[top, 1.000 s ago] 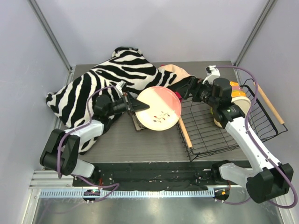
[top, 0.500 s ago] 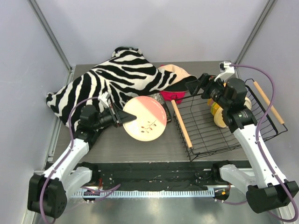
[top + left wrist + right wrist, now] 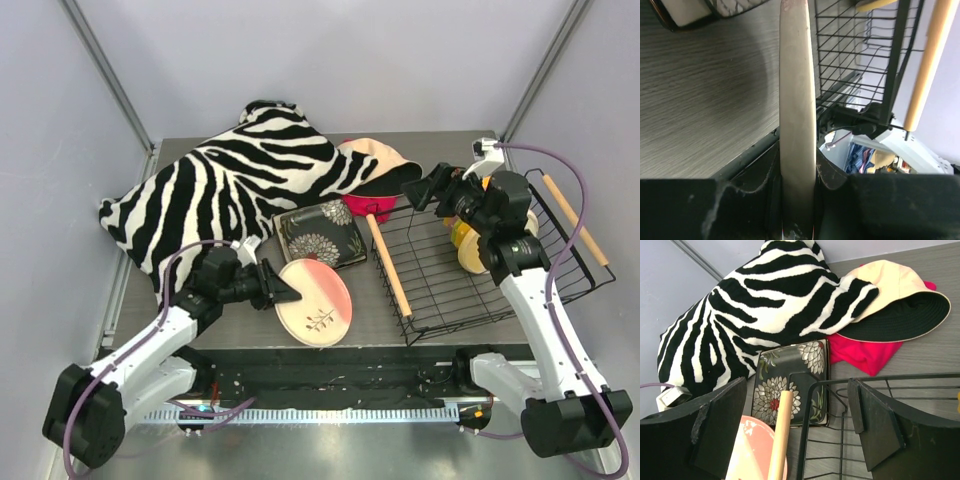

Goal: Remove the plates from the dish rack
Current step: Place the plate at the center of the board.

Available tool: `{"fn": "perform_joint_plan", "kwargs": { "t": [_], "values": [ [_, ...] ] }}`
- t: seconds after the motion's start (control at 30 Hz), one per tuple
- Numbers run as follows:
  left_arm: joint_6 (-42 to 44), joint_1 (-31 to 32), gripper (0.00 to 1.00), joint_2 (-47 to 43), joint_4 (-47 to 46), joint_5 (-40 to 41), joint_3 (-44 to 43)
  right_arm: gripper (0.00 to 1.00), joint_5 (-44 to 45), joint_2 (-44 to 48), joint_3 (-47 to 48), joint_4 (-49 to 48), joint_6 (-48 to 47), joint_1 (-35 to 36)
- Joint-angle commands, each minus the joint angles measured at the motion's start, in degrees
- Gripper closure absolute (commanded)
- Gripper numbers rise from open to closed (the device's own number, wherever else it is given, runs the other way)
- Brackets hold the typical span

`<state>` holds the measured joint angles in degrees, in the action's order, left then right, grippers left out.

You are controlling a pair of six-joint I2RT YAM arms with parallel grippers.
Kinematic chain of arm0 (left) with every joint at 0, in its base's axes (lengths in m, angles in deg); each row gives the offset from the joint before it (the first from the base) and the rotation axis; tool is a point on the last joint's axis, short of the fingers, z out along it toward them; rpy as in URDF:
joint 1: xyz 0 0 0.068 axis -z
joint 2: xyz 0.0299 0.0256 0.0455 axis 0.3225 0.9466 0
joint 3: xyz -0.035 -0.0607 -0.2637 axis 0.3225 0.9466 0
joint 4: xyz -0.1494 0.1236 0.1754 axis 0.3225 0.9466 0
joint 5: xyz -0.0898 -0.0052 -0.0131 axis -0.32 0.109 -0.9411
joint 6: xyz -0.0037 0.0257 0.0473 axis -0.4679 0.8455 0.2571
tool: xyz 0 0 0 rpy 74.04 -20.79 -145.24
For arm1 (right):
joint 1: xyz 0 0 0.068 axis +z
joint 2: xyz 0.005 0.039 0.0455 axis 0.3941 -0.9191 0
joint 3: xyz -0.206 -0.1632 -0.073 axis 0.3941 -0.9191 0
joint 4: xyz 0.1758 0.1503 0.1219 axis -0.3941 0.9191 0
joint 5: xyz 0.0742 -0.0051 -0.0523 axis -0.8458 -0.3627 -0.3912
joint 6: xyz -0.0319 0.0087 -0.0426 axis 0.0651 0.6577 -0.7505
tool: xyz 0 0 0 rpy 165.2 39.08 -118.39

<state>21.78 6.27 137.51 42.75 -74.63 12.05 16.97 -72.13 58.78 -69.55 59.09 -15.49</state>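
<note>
Grey desk [image 3: 365, 310] shows the dark plate [image 3: 320, 235] uncovered, since the left tool [image 3: 285, 295], clamped on the pink plate [image 3: 318, 303], has carried it forward, left of the rack [image 3: 440, 290]. It looks ready to set down. The right tool [image 3: 425, 190] gapes above the rack, where other plates [image 3: 468, 245] remain.

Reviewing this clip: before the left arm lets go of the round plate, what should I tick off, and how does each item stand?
1. Left hand clamped on the rim of the pink-cream plate: ok.
2. Plate seated on the table before release: cannot tell.
3. Gap to the dark square plate: cannot tell, the edges look close.
4. Right hand open for the next pick: ok.
5. Dish rack emptied: not ok, plates stand inside, partly behind the right arm.
</note>
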Motion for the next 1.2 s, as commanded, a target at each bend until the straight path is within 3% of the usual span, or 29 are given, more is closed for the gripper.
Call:
{"fn": "perform_joint_plan", "kwargs": {
  "t": [0.0, 0.4, 0.77, 1.17],
  "values": [
    [-3.11, 2.08, 1.00, 2.54, -14.24, 1.08, -1.11, 0.10, -1.38, 2.90, -0.56, -1.22, 0.53, -0.87],
    [-6.90, 9.37, 1.00, 16.24, -27.89, 4.59, -3.30, 0.10, -2.00, 4.57, -1.44, 0.19, 1.49, -1.84],
    [-10.32, 14.29, 1.00, 17.57, -30.70, 10.57, 1.88, 0.10, -2.00, 5.01, -2.14, 0.63, 1.32, -2.01],
    [-12.87, 16.31, 0.81, 14.49, -29.74, 15.15, 8.83, 0.10, -2.44, 5.27, -2.76, 0.71, 1.93, -2.01]
  ]
}}
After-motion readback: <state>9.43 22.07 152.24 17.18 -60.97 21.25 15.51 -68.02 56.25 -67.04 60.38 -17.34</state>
